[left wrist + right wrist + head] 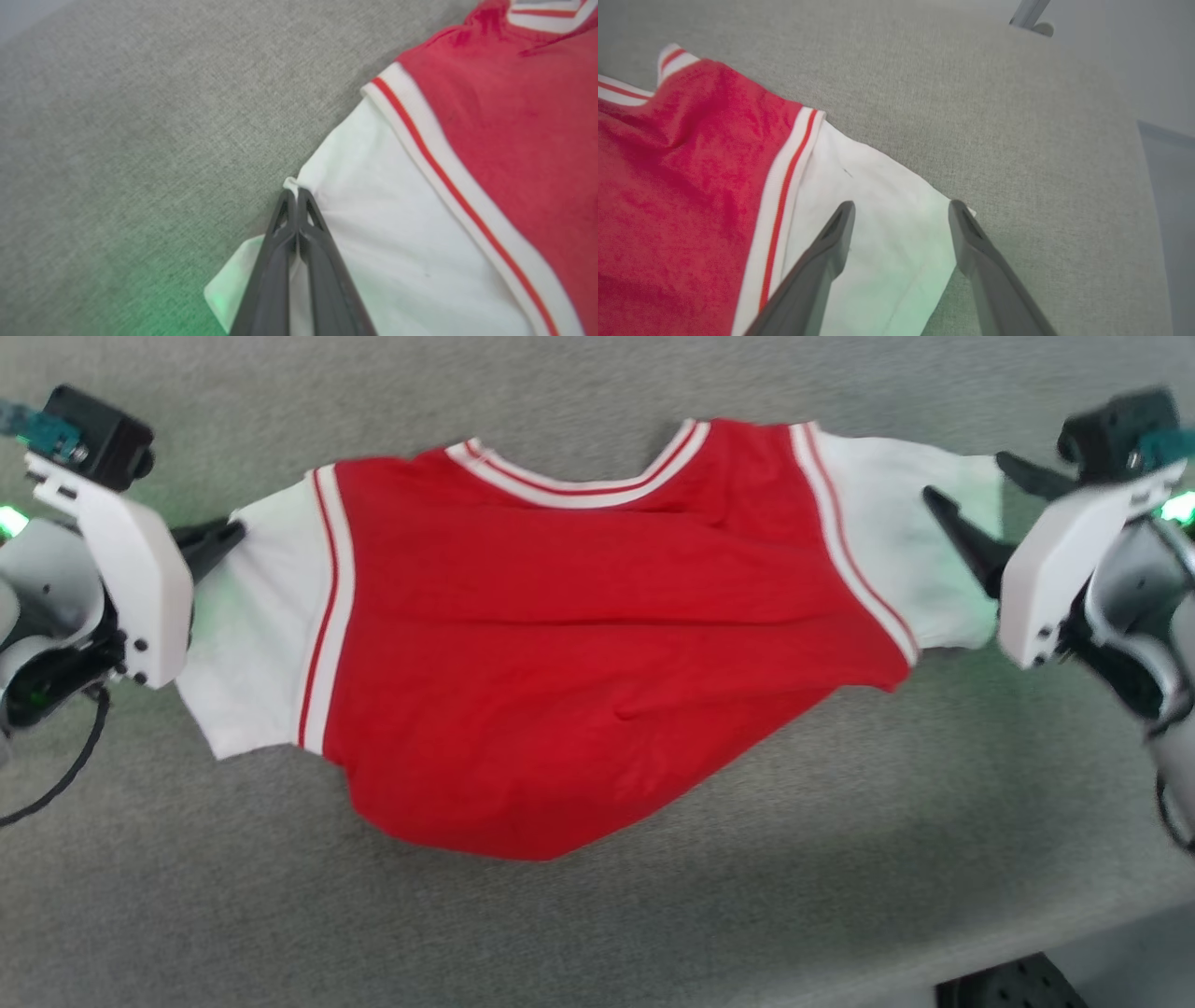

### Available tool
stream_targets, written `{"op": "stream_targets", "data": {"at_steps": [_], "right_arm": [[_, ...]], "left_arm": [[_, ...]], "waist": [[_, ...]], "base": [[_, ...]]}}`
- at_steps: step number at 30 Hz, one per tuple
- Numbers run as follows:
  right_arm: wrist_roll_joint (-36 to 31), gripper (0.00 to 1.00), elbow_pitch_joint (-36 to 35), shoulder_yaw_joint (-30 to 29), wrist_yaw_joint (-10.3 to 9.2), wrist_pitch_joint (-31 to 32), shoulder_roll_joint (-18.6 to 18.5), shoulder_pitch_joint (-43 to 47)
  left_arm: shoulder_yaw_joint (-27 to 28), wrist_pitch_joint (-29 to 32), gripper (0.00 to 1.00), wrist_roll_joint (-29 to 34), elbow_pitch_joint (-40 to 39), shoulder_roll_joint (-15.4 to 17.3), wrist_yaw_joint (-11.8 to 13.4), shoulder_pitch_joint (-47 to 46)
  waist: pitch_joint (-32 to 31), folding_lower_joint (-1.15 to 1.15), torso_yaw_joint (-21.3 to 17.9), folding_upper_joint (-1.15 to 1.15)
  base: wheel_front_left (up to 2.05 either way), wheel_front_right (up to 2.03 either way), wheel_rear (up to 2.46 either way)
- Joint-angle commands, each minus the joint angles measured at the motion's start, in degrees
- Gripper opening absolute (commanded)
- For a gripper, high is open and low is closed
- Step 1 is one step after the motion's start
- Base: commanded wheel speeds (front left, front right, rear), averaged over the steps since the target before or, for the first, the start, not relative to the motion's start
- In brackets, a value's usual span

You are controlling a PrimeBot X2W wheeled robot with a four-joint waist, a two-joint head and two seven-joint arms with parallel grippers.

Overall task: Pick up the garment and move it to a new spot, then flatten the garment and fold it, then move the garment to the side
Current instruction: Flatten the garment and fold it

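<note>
1. Your left gripper (pixel 295 192) pinches only the garment's (pixel 560 644) sleeve edge (thin fabric); it may slip.
2. Your right gripper (pixel 901 210) gapes over the other sleeve; a one-sided pull bunches the garment on the table (pixel 653 915).

Bright red jersey (pixel 579 644) with white sleeves and red-and-white striped trim, spread across a grey table (pixel 840 896). Collar at 12 o'clock, wrinkled rounded hem at 6 o'clock, sleeves stretched out toward 9 and 3 o'clock.
</note>
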Motion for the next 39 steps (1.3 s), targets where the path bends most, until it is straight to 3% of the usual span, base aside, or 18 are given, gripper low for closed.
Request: {"op": "stream_targets", "data": {"at_steps": [1,13,14,15,16,17,23,29,35,39], "right_arm": [[1.31,1.0,0.77,1.06,-0.04,1.44,0.01,-1.17],[10.52,1.0,13.26,12.19,-0.04,7.46,-2.3,-11.95],[11.2,0.84,13.76,13.24,-0.04,7.78,-2.25,-12.09],[11.76,0.46,14.16,14.32,-0.03,8.23,-2.31,-12.03],[12.42,0.16,14.44,15.2,-0.02,8.31,-2.41,-12.05],[12.96,0.0,14.72,15.88,-0.03,8.02,-2.57,-12.14],[16.09,0.0,14.77,18.38,-0.05,4.36,-3.84,-14.29],[18.78,0.0,13.71,17.19,-0.04,-4.83,-3.6,-17.4],[23.07,0.0,15.39,12.28,-0.04,-13.07,-1.19,-22.79],[22.66,0.0,20.35,6.85,-0.04,-20.47,1.46,-30.12]], "left_arm": [[-1.41,0.29,0.0,0.6,0.16,-1.25,0.15,0.88],[-2.38,-1.45,0.0,1.78,-1.71,-2.54,0.22,-0.84],[-2.4,-1.33,0.0,2.01,-1.7,-2.6,0.22,-0.69],[-2.42,-1.34,0.0,2.16,-1.71,-2.67,0.22,-0.41],[-2.42,-1.4,0.0,2.17,-1.76,-2.79,0.22,-0.07],[-2.42,-1.52,0.0,2.02,-1.93,-2.94,0.21,0.27],[-2.25,-4.03,0.0,-1.36,-3.15,-3.1,0.09,0.93],[-0.49,-12.55,0.0,-6.25,-0.58,-4.09,0.11,-0.95],[3.85,-21.07,0.0,-11.43,3.32,-6.71,0.15,-4.83],[6.85,-24.19,0.0,-12.95,7.83,-9.61,0.14,-10.55]], "waist": [[1.24,0.0,1.25,0.0],[4.24,0.0,4.43,0.0],[4.24,0.0,4.5,0.0],[4.18,0.0,4.52,0.0],[4.07,0.0,4.53,0.0],[3.89,0.0,4.51,0.0],[2.16,0.0,4.28,0.0],[0.11,0.0,5.02,0.0],[-0.04,0.0,6.9,0.0],[0.49,0.0,8.47,0.0]], "base": [[0.0,0.0,0.0],[0.0,0.0,0.0],[0.0,0.0,0.0],[0.0,0.0,0.0],[0.0,0.0,0.0],[0.0,0.0,0.0],[0.0,0.0,0.0],[0.0,0.0,0.0],[0.0,0.0,0.0],[0.0,0.0,0.0]]}}
